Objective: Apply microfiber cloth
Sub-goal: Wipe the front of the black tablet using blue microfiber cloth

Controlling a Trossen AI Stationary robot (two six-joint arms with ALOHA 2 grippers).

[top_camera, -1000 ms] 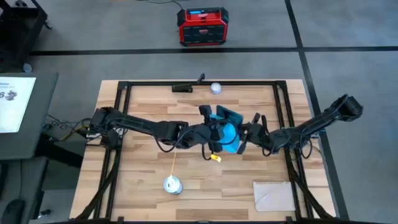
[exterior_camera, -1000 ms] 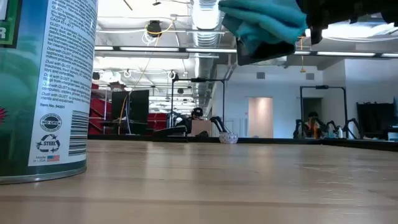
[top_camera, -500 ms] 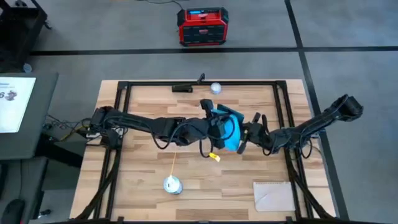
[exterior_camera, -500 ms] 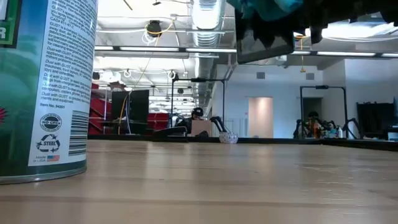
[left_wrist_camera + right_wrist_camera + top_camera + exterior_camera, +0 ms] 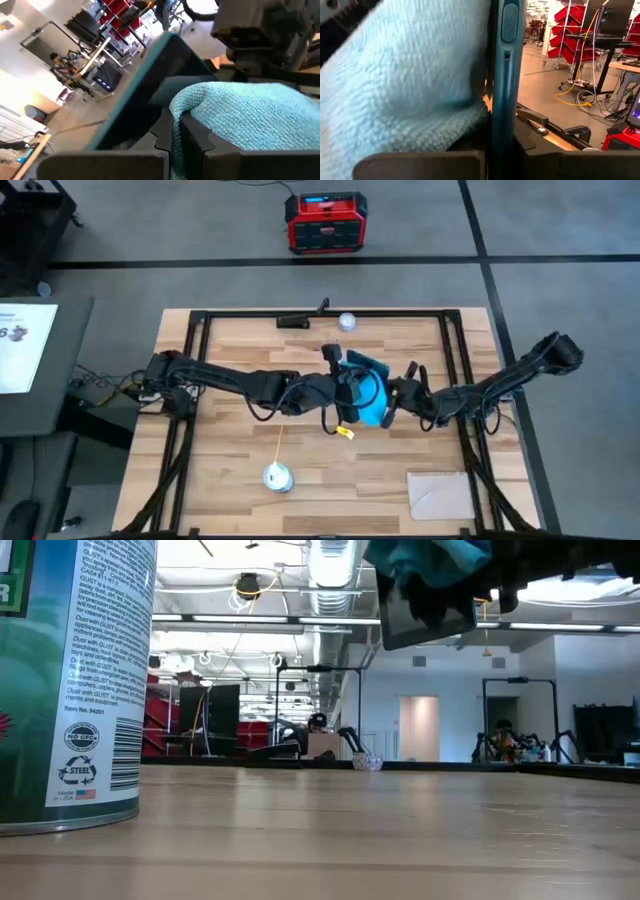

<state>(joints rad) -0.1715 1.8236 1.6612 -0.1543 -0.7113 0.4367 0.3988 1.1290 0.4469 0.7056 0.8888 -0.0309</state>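
Observation:
A dark tablet with a teal back hangs in the air above the table's middle, clear of the wood. Its dark face shows in the low view. My right gripper is shut on it from the table's right. The sky-blue microfiber cloth is bunched against the tablet's face, with my left gripper shut on it from the left. In the low view the cloth sits at the tablet's top. My left gripper pinches a bunched fold of the cloth between its two fingers, several layers thick. The rest of the cloth spreads ahead of the fingers against the tablet's dark face, lifted clear of the table. My right gripper pinches the tablet across its thickness, one finger on each face, at its teal edge with the side buttons. The tablet stands edge-on between the fingers, off the table. The cloth lies against one face beside the finger.
A spray can stands at the near left; it fills the low view's left side. A thin stick lies by it. A pale beige sheet lies at the near right. A small clear ball and a black piece lie at the far edge.
My left gripper has carried the cloth a little toward the table's right and far edge across the tablet's face, then slightly back. In the low view the cloth has risen toward the tablet's top. The tablet stays held in the air.

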